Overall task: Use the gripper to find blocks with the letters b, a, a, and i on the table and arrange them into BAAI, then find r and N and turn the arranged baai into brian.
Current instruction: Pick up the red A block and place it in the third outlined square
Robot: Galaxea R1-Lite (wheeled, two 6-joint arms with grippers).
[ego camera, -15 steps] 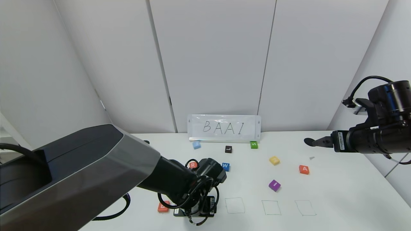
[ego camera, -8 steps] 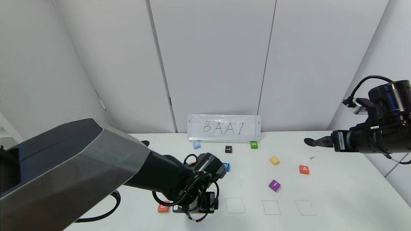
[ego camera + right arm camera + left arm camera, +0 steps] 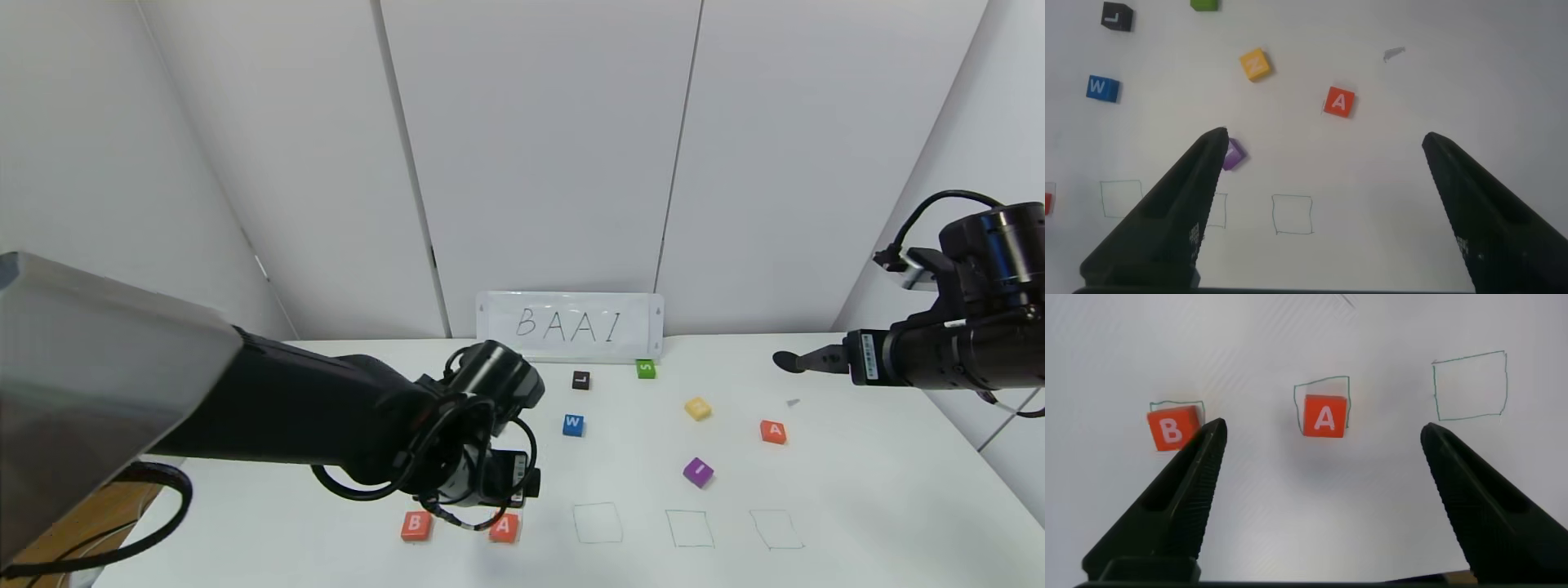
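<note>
The table [image 3: 857,490] carried the whole layout: a row of pen-drawn squares along its near edge, loose letter cubes farther back, and a BAAI sign [image 3: 570,326] standing at the rear.

The left arm reached across the near left of the table, and the left gripper [image 3: 1319,469] hung above the first two squares. In the left wrist view its fingers stood wide apart with nothing between them. The right gripper [image 3: 1323,180] hovered at the far right, above the table, fingers likewise fully spread and empty.

Of the task blocks, the B cube [image 3: 415,525] sat on the first square and the first A cube [image 3: 504,527] on the second, each slightly off its outline, apart from one another and clear of the fingers. The second A cube [image 3: 773,431] lay loose at the right, and the purple I cube [image 3: 698,471] lay near it, just behind the third and fourth squares. The three remaining squares [image 3: 598,523] stood vacant. The R cube was not visible, probably hidden behind the left arm.

Judgement: two of four letters were placed; the step in hand was the left arm's withdrawal after releasing the first A. The next move called for fetching the second A, which sat nearer the right gripper, and setting it in the third square.
</note>
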